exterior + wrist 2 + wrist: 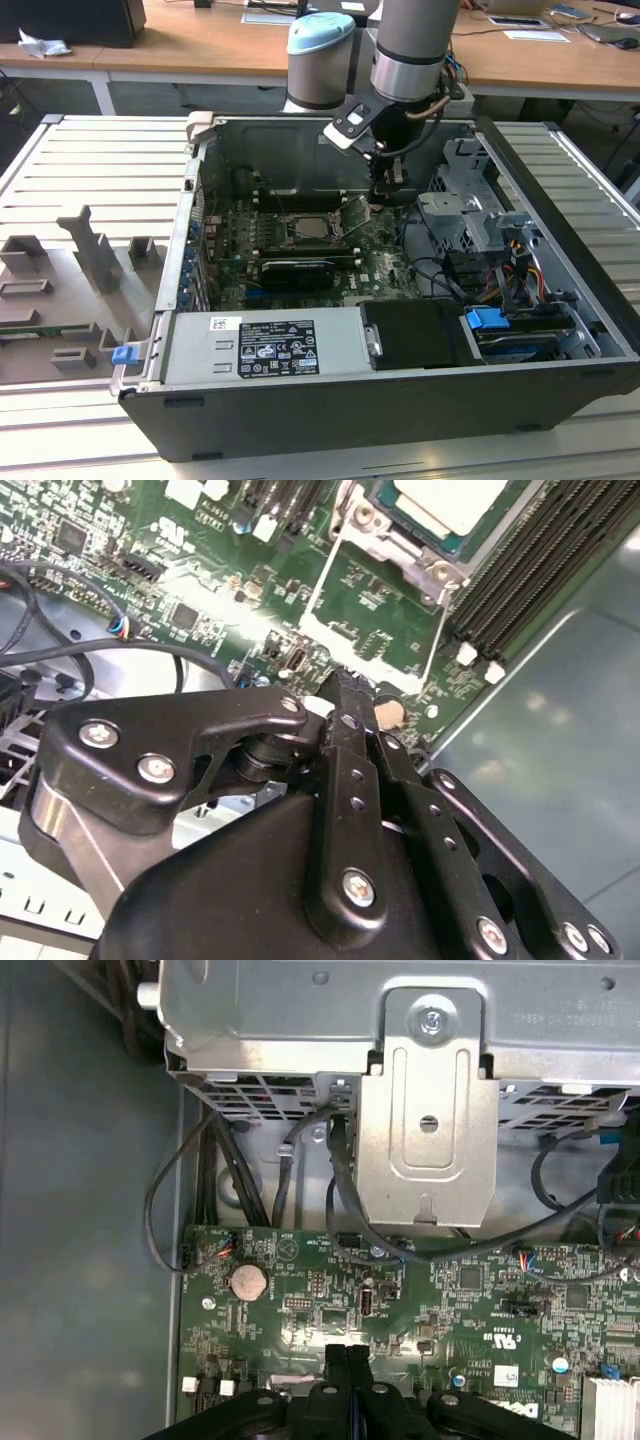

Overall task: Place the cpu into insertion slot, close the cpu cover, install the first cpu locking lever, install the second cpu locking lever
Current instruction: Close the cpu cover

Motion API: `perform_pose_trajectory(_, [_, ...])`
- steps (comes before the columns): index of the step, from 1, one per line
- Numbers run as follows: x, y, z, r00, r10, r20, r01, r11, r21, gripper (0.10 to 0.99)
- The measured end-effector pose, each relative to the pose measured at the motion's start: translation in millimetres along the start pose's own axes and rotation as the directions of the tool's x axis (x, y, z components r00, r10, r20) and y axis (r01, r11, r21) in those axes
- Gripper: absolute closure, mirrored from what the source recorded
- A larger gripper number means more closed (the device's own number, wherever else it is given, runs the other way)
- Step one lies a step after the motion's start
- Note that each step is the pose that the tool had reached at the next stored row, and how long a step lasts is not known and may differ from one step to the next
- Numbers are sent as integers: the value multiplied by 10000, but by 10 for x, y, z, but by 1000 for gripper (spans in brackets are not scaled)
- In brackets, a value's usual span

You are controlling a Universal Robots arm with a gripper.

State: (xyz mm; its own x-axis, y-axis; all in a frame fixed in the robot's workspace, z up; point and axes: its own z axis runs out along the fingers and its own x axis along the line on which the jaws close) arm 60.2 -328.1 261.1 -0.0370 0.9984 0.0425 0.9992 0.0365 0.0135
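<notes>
Shiny bare-metal cpu cover (340, 643), matt black gripper (347, 1352), glossy green motherboard (450, 1300).

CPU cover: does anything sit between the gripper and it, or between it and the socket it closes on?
Nothing visible does. The cpu cover stands hinged open, the cpu lies seated in the socket, and the gripper is close by the cover's free edge, no cable between.

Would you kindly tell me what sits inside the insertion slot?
The cpu lies in it, metal top showing, with the cpu cover standing open beside it. Whatever lies beneath the chip is hidden.
</notes>
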Motion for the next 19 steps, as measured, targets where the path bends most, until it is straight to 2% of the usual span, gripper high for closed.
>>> perform_pose_trajectory(5, [-9,53,27,10000,-16,-1,16,10000,26,980])
perform_pose_trajectory(13, [-14,63,113,10000,-46,-1,46,10000,47,980])
perform_pose_trajectory(14, [-13,59,116,10000,-50,-1,50,10000,47,980])
perform_pose_trajectory(19, [-10,-60,117,10000,-53,-1,53,10000,47,980])
